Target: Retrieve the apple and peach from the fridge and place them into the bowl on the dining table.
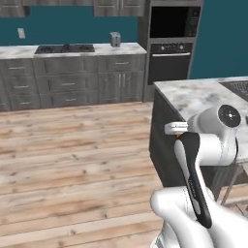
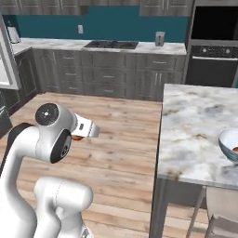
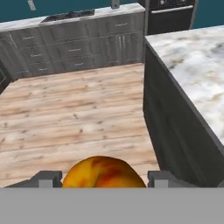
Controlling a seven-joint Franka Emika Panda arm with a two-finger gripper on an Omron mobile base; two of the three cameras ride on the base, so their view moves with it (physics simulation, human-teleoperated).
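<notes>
Peach (image 3: pixel 103 173), round orange-red fruit, sat clamped btwn gripper (image 3: pixel 103 178) tips, carried twd marble-topped dining table (image 3: pixel 199 65).

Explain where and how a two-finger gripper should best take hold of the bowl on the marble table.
Grip the bowl by its thin rim, one finger inside and one outside, coming straight down from above. It stands upright and open-topped on the dining table, and its rounded, glossy body looks too wide and slippery to span from the side.
</notes>
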